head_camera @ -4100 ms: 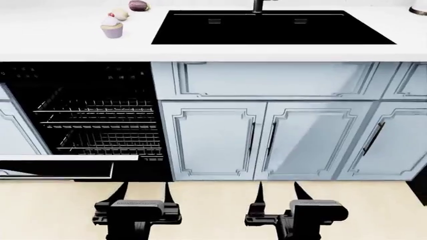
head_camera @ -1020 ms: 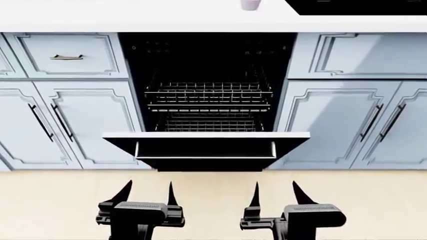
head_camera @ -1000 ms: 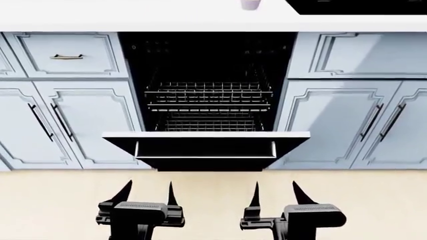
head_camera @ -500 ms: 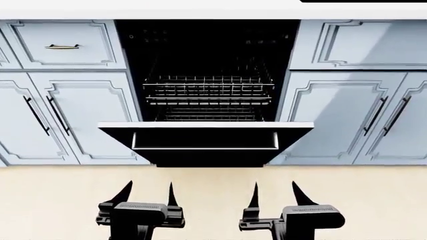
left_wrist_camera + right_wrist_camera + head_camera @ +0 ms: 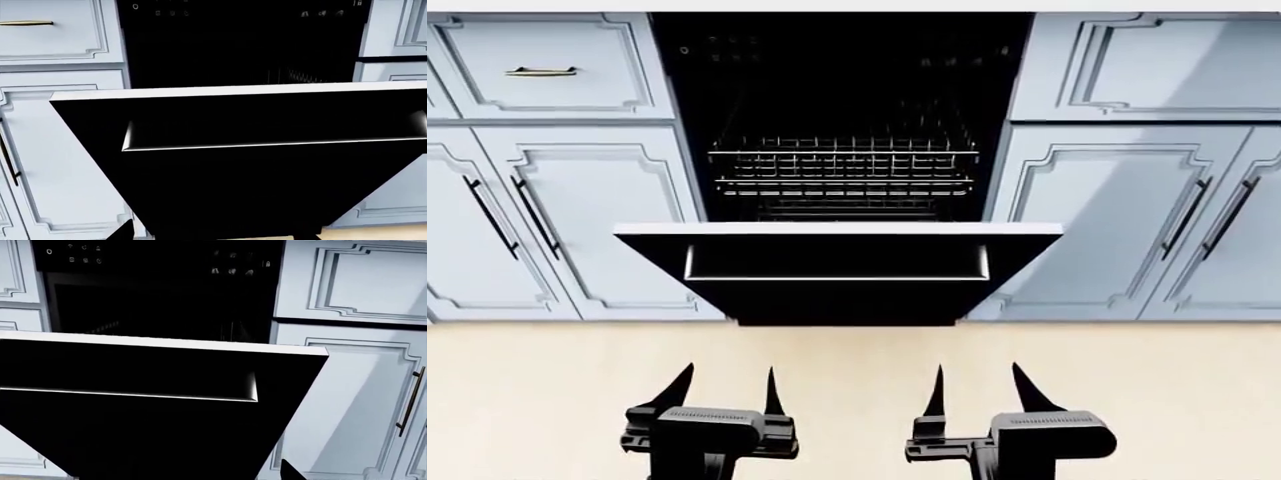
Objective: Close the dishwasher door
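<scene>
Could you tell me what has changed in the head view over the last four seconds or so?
The view swung left and drew nearer: the dishwasher, formerly at the left edge, now sits centred and larger, and the sink and most of the countertop have left the frame. The dishwasher door stays lowered. Left end effector and right end effector remain open, empty, short of it.

We have rolled sideways, then forward: the glossy black dishwasher door (image 5: pixel 838 290), formerly off beyond our left gripper (image 5: pixel 723 388), now hangs open dead ahead of both grippers, nearer; white countertop almost gone from view.
</scene>
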You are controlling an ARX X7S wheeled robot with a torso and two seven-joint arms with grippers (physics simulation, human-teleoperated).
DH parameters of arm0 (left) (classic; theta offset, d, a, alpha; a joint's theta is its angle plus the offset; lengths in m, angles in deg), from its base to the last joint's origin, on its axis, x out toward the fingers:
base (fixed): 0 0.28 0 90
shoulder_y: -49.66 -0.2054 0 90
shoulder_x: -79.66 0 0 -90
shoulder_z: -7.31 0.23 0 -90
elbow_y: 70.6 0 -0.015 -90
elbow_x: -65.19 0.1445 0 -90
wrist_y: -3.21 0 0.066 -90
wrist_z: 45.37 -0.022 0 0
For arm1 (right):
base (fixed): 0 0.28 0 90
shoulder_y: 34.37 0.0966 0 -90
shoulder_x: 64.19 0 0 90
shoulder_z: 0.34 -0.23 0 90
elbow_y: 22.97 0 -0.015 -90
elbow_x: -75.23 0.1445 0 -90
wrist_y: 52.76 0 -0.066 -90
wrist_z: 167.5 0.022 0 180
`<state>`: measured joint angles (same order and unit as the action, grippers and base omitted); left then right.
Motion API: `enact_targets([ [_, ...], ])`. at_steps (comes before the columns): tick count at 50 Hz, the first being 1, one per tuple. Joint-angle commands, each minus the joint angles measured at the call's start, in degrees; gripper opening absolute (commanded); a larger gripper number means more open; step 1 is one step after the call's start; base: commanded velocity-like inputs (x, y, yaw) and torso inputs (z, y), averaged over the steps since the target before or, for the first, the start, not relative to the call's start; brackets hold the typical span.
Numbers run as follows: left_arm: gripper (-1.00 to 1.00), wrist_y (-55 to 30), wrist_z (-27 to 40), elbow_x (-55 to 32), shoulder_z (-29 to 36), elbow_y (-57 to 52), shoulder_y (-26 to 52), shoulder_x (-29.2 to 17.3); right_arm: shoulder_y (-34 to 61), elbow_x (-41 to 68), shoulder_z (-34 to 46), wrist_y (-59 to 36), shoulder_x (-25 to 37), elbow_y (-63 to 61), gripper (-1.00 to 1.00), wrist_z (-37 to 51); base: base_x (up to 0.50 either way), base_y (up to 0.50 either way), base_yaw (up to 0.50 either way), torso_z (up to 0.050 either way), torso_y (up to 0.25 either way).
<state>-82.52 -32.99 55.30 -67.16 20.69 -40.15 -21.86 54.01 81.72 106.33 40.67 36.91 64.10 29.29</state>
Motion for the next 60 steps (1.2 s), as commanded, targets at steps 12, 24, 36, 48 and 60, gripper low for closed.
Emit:
enact_targets([
  [12,1.0,0.22,0.54,-0.16,0.74,0.08,0.08,-0.48,-0.04,-0.26,0.71,0.18,0.51,-0.33,1.0,1.12,0.0,0.0,0.0,-0.05,0.037],
  [24,1.0,0.21,0.8,-0.38,1.1,-0.38,-0.18,-0.82,0.16,-0.14,1.01,0.13,0.75,-0.25,1.0,1.51,0.0,0.0,0.0,-0.05,0.037],
  [36,1.0,0.29,1.09,-0.44,1.48,-0.21,-0.03,-0.98,0.1,0.17,1.39,0.22,1.09,-0.42,1.0,1.92,0.0,0.0,0.0,-0.05,0.036],
  [48,1.0,0.33,1.31,-0.68,1.77,-0.29,0.0,-1.22,-0.09,0.41,1.92,0.39,1.46,-0.75,1.0,2.15,0.0,0.0,0.0,-0.05,0.031],
  [60,1.0,0.43,1.6,-0.9,2.08,-0.09,0.18,-1.45,-0.05,0.65,2.26,0.53,1.76,-0.7,1.0,2.47,0.0,0.0,0.0,-0.05,0.029],
])
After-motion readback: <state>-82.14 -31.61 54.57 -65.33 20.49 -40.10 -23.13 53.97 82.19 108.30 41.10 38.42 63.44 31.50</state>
